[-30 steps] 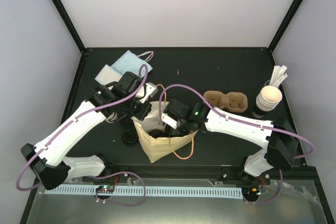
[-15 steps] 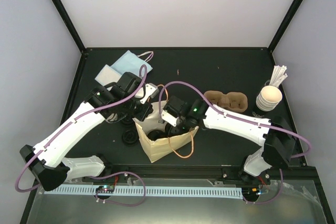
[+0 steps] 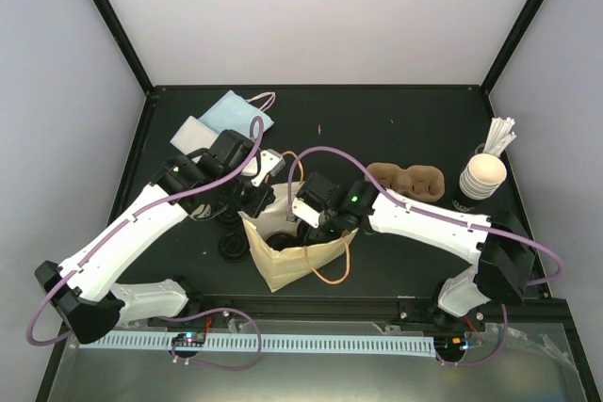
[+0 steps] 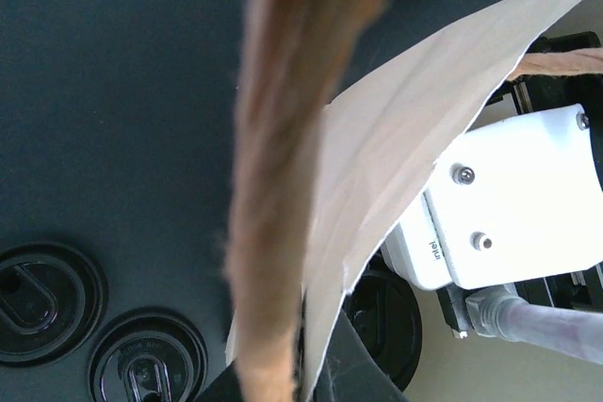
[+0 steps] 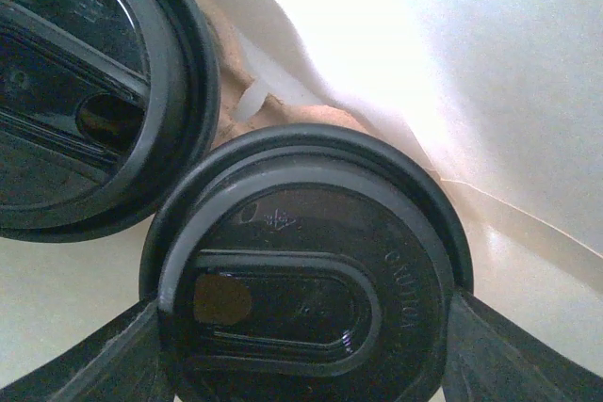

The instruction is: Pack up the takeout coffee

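Black-lidded takeout coffee [image 5: 306, 298], cup body hidden, clamped in right end effector [image 5: 301, 355]; left end effector [image 4: 297, 378] pinches bag rim.

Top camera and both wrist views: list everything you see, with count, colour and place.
paper bag: one, beige, open, table centre
takeout coffee: one, black lid showing, inside bag
second lid: one, black, beside it in bag
loose lids: two, black, on table left of bag
cup carrier: one, brown, right of bag
cup stack: one, cream, white sticks with it, far right
flat sheets: two, light blue and white, rear left
left tool: one, black, shut on bag's rim
right tool: one, black, in bag, closed on coffee's lid
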Tool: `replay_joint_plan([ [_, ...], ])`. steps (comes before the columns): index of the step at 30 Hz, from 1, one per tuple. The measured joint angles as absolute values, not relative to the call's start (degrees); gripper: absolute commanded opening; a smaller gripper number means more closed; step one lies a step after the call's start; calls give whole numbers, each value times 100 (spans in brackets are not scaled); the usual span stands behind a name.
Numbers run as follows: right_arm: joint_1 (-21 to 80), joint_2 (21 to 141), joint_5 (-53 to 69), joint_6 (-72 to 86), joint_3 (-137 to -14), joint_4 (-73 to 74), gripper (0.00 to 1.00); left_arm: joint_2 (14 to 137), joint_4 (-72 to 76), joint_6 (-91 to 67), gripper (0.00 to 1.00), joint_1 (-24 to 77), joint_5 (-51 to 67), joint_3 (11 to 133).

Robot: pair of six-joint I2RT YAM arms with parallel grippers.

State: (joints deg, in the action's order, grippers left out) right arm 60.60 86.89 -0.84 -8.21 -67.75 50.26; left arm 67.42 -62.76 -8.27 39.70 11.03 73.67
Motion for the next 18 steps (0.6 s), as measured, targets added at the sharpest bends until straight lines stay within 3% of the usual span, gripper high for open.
replay_joint_plan([
  [18, 6051, 8766, -102, -856, -6884, 5175, 54, 6639, -6219, -829, 2, 3970, 1092, 7293],
])
